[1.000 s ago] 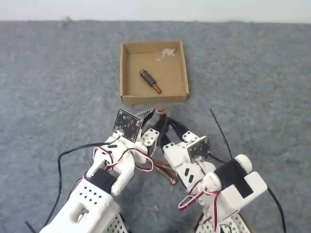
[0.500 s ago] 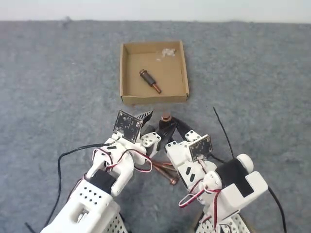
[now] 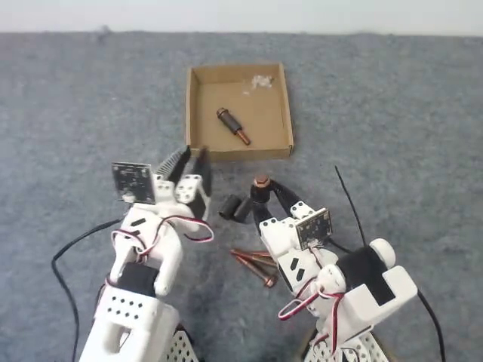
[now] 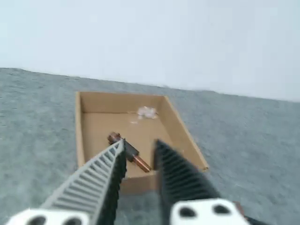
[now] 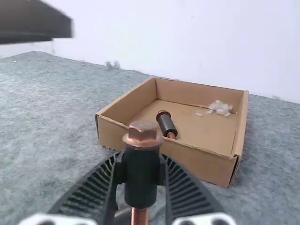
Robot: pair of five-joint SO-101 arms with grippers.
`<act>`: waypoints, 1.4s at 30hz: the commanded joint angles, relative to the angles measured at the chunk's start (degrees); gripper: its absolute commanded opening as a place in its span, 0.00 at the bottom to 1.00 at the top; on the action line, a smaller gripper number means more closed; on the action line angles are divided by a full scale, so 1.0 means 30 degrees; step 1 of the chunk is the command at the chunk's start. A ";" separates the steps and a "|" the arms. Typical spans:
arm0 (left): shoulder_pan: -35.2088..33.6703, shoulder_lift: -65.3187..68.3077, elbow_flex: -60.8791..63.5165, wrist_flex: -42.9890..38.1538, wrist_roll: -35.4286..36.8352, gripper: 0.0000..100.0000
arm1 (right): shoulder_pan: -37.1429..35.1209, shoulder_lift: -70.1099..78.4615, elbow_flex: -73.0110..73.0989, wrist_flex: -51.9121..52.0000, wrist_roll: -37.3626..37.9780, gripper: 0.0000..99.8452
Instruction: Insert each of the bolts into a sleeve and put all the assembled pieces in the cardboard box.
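Now one boxed assembly [image 3: 232, 125], one gripped assembly [image 5: 140, 164]

— What's clamped in the right gripper [image 5: 140, 161]?
— A black sleeve [image 5: 140, 183], upright, with a copper bolt [image 5: 142, 133] through it.
— And behind?
— The cardboard box [image 5: 206, 164] on grey carpet [image 5: 42, 103], one assembled piece [image 5: 165, 123] lying inside.

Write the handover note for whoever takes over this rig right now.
Left gripper: jaws open, empty, just short of the brown cardboard box.
Right gripper: jaws shut on a copper bolt in a black sleeve, held upright near the box.
Done: one assembled piece lies in the box.
Left: box the held piece, then assemble and box the loose black sleeves and copper bolts lying on the grey carpet between the arms.
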 commanded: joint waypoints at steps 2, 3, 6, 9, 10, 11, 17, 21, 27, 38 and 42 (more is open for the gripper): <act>-0.1846 -0.0527 0.0484 -0.0440 0.0205 0.01 | 0.0308 -0.0630 -0.0440 -0.0044 -0.0176 0.01; -0.2110 -0.0557 0.0982 -0.0440 0.0147 0.01 | 0.0308 -0.0630 -0.0381 -0.0044 -0.0147 0.01; -0.2901 -0.0586 0.2388 -0.0440 0.0117 0.01 | 0.0337 -0.0630 -0.0322 -0.0015 -0.0029 0.01; -0.4249 -0.0440 0.3062 0.0029 0.0088 0.01 | 0.0337 -0.0630 -0.0029 -0.0015 0.0117 0.01; -0.4806 -0.0557 0.3033 0.0615 0.0088 0.01 | 0.0337 -0.0659 0.0029 -0.0015 0.0498 0.01; -0.5216 -0.0557 0.3033 0.1084 0.0088 0.01 | 0.0337 -0.0659 0.0059 -0.0015 0.1055 0.01; -0.5451 -0.0469 0.3033 0.2872 -0.0234 0.01 | 0.0366 -0.0777 0.0059 0.0923 0.2520 0.01; -0.5480 -0.0440 0.3033 0.2901 -0.1436 0.01 | 0.0366 -0.0806 -0.0088 0.1421 0.2549 0.01; -0.5597 -0.0410 0.2857 0.2901 -0.1436 0.01 | 0.0542 -0.0835 -0.0088 0.1421 0.2579 0.01; -0.5597 -0.0410 0.1802 0.5187 -0.1524 0.01 | 0.0542 -0.0835 -0.1260 0.3648 0.2608 0.01; -0.5597 -0.0410 0.1802 0.5216 -0.1524 0.01 | 0.0571 -0.0864 -0.1407 0.4117 0.2608 0.01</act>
